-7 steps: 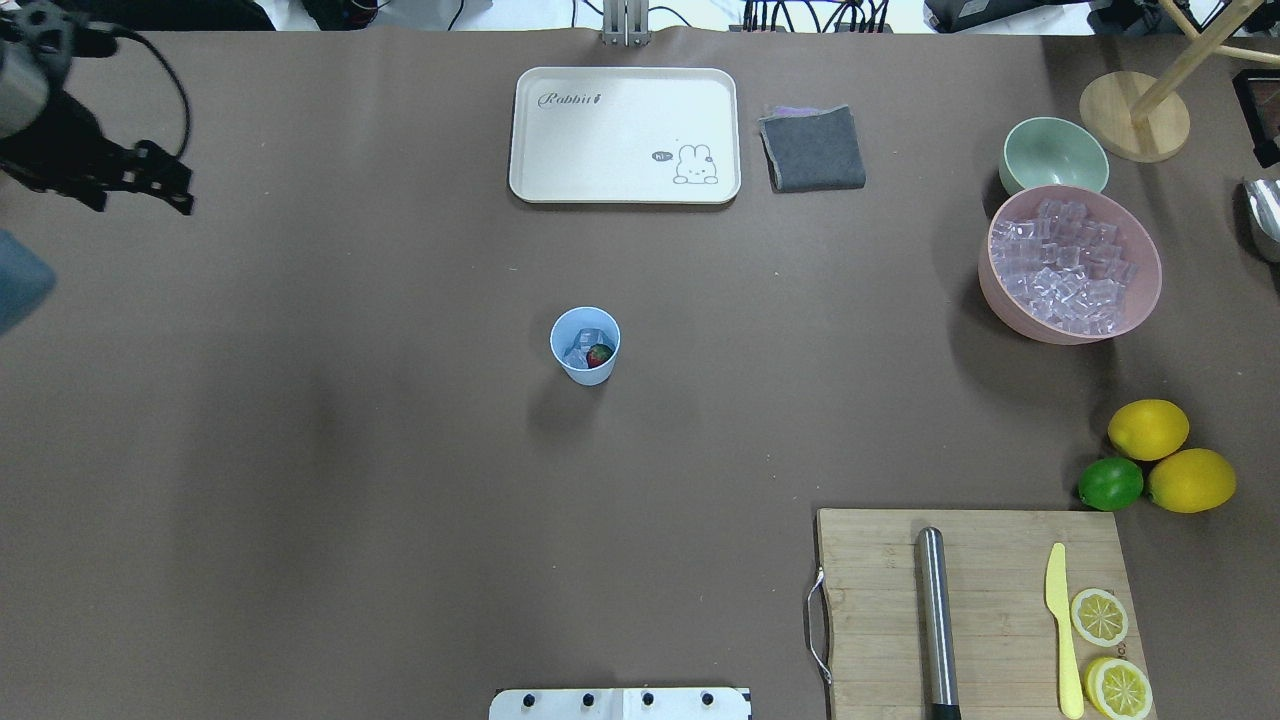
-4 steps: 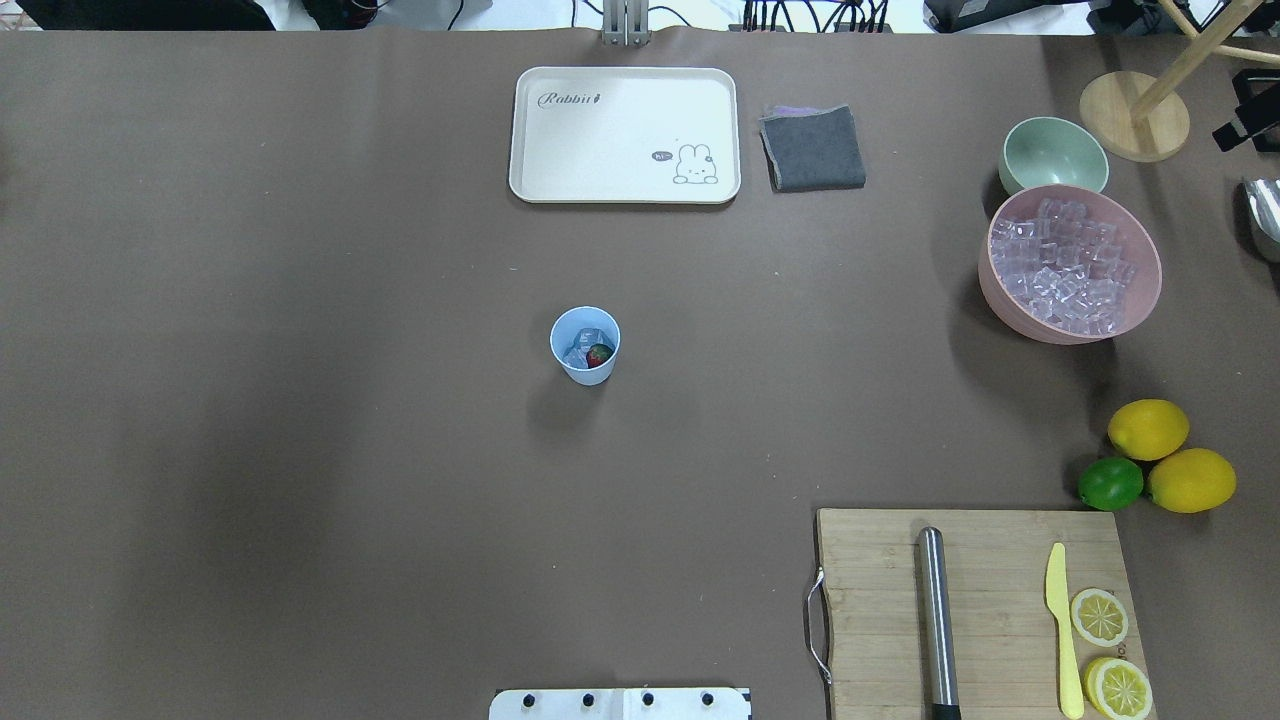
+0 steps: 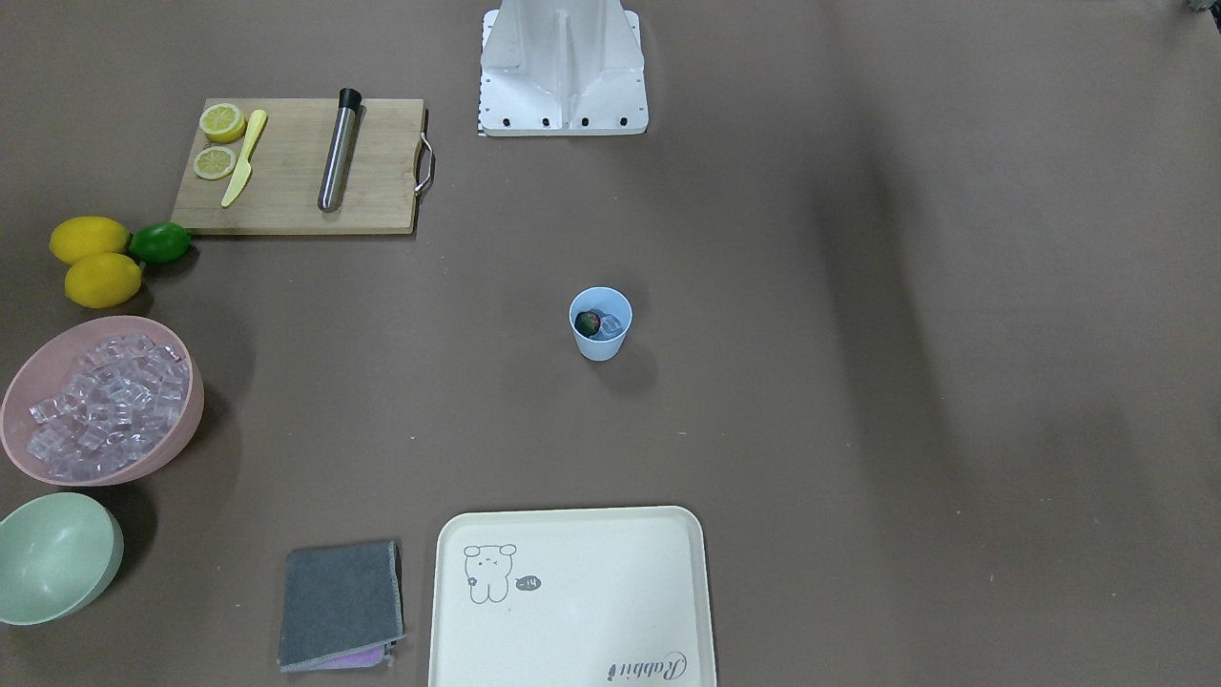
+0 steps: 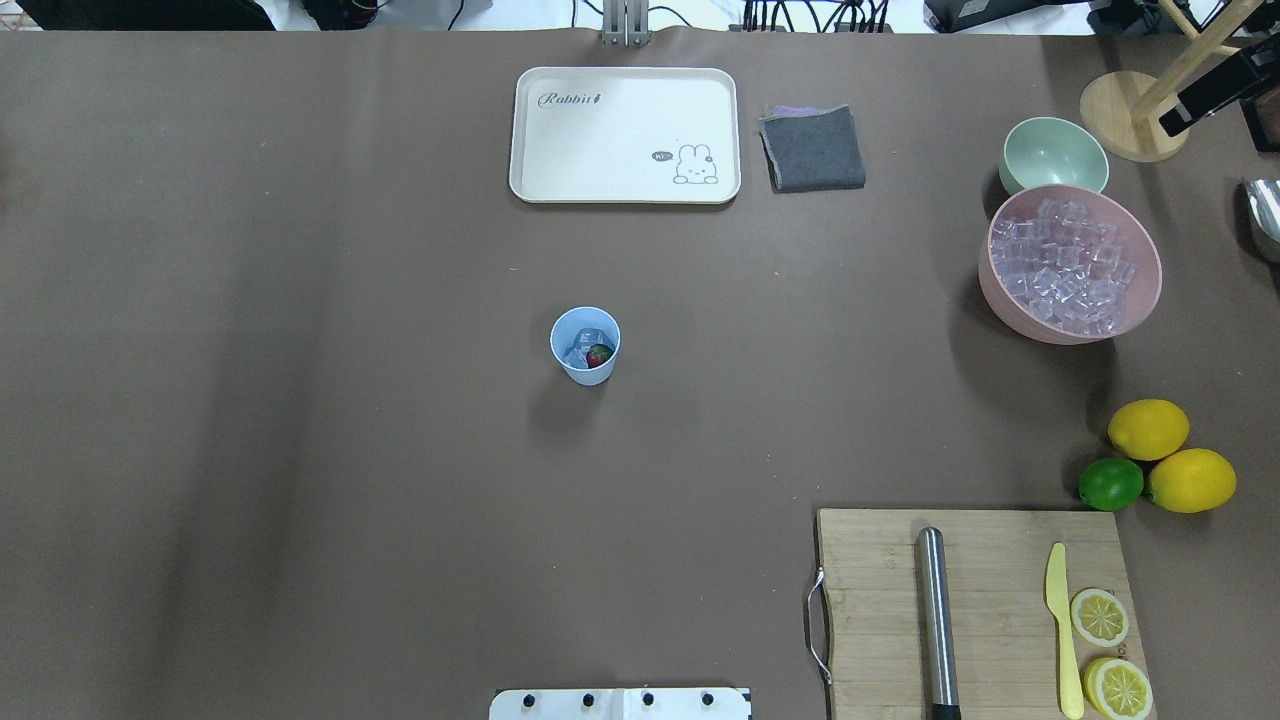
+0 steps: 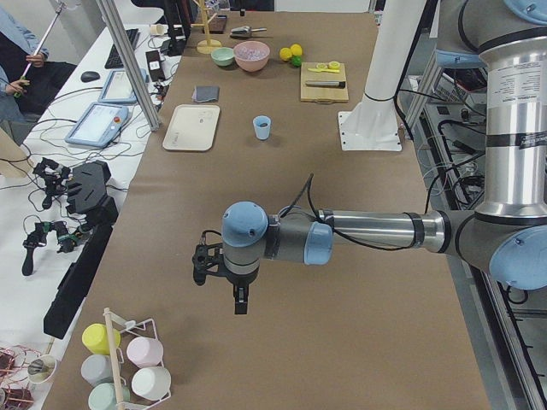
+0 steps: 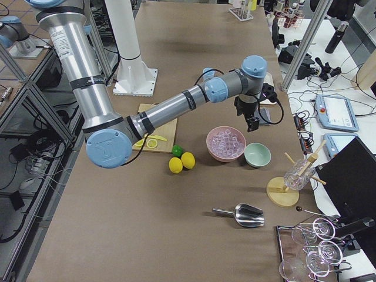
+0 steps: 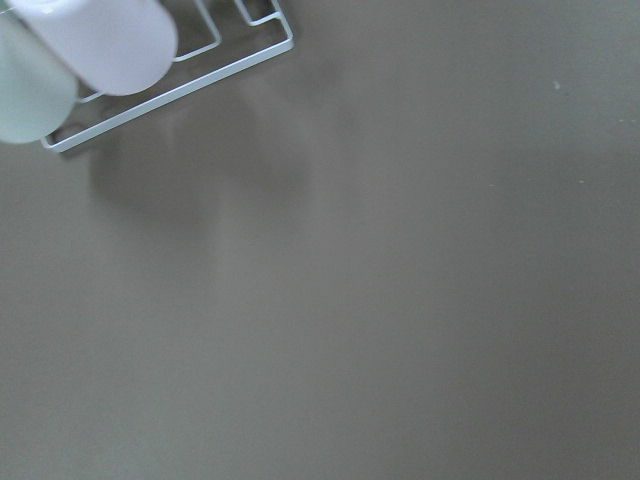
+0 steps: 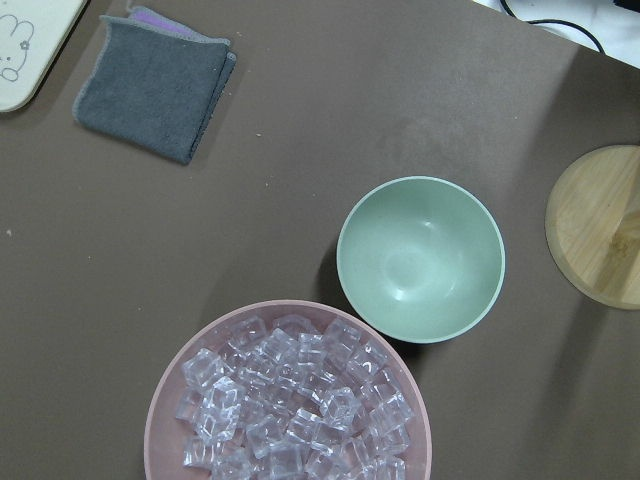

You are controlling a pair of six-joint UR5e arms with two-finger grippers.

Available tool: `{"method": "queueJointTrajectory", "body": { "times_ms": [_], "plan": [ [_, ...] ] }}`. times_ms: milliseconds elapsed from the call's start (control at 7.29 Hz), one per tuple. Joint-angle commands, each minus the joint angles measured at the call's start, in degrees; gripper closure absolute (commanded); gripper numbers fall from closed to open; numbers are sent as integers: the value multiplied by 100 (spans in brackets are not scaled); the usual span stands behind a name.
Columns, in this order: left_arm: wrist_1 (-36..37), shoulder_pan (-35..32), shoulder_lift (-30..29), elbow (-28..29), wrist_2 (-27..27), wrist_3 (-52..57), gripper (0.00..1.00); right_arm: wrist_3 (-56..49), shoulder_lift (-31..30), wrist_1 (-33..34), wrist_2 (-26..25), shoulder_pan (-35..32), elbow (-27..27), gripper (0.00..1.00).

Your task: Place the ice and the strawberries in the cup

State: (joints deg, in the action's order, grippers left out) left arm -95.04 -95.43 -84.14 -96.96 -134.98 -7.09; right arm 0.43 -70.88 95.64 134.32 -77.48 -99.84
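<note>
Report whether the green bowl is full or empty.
Empty: the green bowl shows only its bare, smooth inside.

Inside the cup point(image 4: 588, 374) the ice point(image 4: 575, 349) is too small to count, and the strawberry point(image 4: 599, 354) shows only as a small red-and-dark speck. The right end effector point(image 6: 252, 121) hangs over the far side of the pink bowl point(image 4: 992, 296). Only a black sliver of it enters the overhead view, so its opening cannot be read. The left end effector point(image 5: 239, 299), far from the pink bowl down the counter point(image 5: 359, 342), shows only small from the side, and its opening cannot be read either. A metal scoop point(image 4: 1262, 220) just beside the pink bowl is clipped by the overhead view's edge. The right wrist view crops the pink bowl's lower rim.
</note>
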Motion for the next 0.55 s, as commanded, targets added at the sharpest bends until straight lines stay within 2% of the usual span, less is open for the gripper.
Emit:
{"method": "queueJointTrajectory", "body": {
  "times_ms": [0,274,411],
  "plan": [
    [3,-125,47,-25,-274,6,2,-86,-153,25,-72,-178,8,1],
    [3,-160,47,-68,-301,23,2,-524,-382,-28,-134,-415,541,1],
    [-6,-187,56,-130,-249,-20,2,-770,-348,-28,-38,-782,971,1]
  ]
}}
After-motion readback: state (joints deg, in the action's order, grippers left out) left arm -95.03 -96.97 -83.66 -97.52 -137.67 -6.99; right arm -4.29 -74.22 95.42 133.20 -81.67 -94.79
